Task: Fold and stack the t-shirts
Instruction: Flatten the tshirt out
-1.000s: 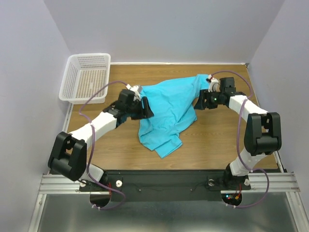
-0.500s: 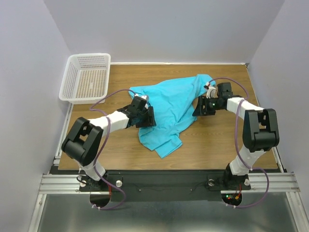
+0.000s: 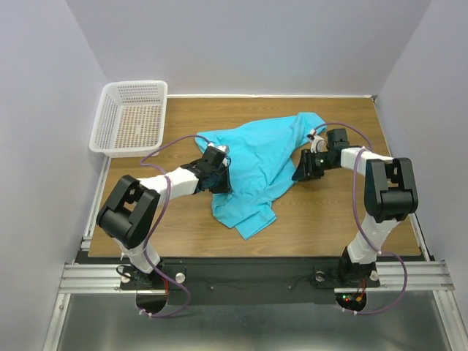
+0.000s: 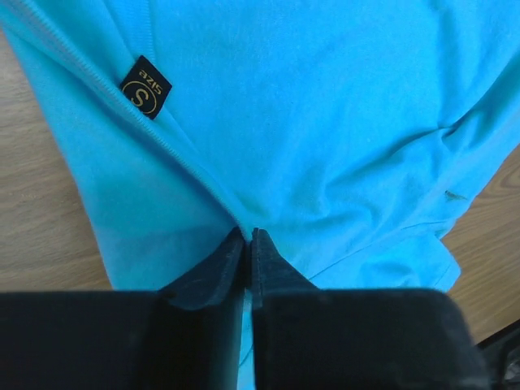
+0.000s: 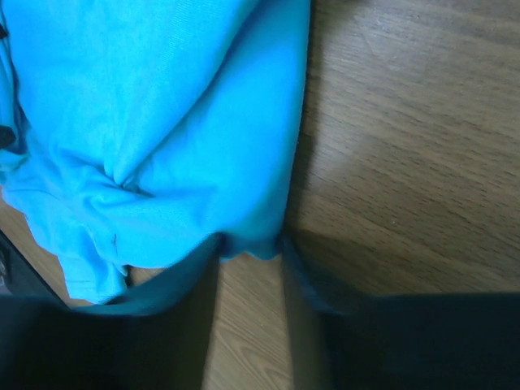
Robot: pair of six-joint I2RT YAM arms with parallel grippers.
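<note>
Arms have tucked in closer: left claw [image 4: 248, 237] pinches a 9 o'clock fold of the limp turquoise cotton t-shirt [image 3: 256, 157], right claw [image 5: 250, 248] sits spread around its 3 o'clock edge. Probably best to grab seams.

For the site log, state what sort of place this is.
Probably a robotics lab test cell: plain pale walls box in a wooden table, the left arm and right arm are bolted to an aluminium rail at its near edge, and a turquoise t-shirt lies between them.
</note>
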